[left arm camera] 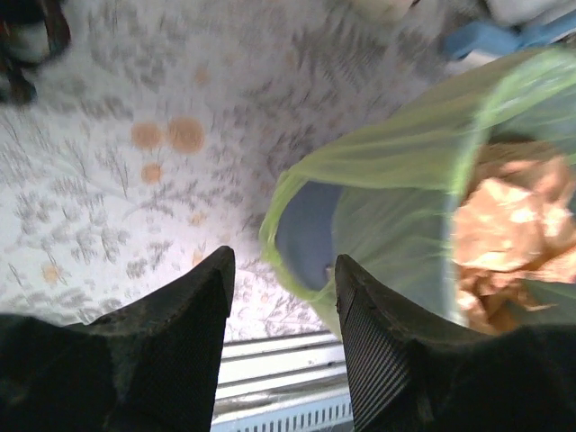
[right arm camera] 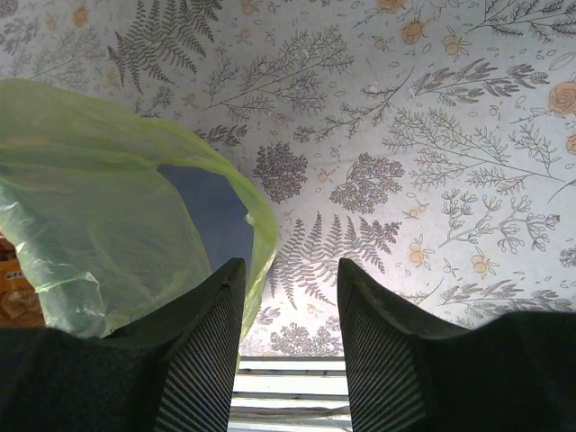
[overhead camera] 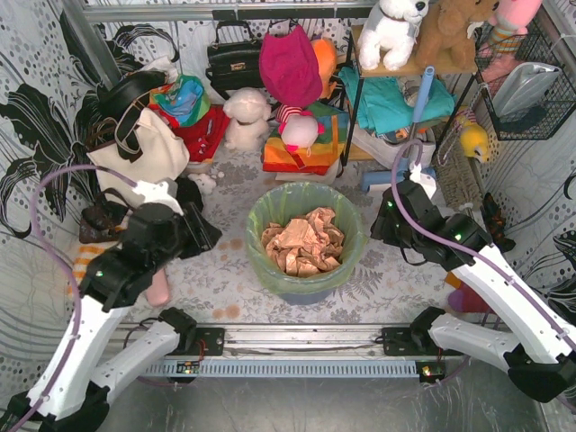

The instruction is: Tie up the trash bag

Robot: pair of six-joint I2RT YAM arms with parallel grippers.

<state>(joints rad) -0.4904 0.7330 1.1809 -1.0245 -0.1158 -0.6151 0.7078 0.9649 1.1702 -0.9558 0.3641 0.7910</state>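
The trash bag point(overhead camera: 304, 209) is thin light-green plastic lining a round blue-grey bin point(overhead camera: 301, 290) at the middle of the floor, with crumpled tan paper point(overhead camera: 303, 241) inside. My left gripper point(overhead camera: 203, 236) hangs just left of the bin. In the left wrist view this gripper point(left arm camera: 282, 263) is open and empty, and the bag's folded rim point(left arm camera: 378, 171) lies just ahead of its right finger. My right gripper point(overhead camera: 385, 221) hangs just right of the bin. In the right wrist view it point(right arm camera: 290, 267) is open and empty, its left finger beside the bag's overhang point(right arm camera: 99, 207).
A cream tote bag point(overhead camera: 144, 153) with dark straps stands at the back left. Plush toys point(overhead camera: 247, 117), a black handbag point(overhead camera: 234, 61) and a shelf point(overhead camera: 396, 67) line the back. A wire basket point(overhead camera: 531, 85) hangs at right. A metal rail point(overhead camera: 297, 340) runs along the near edge.
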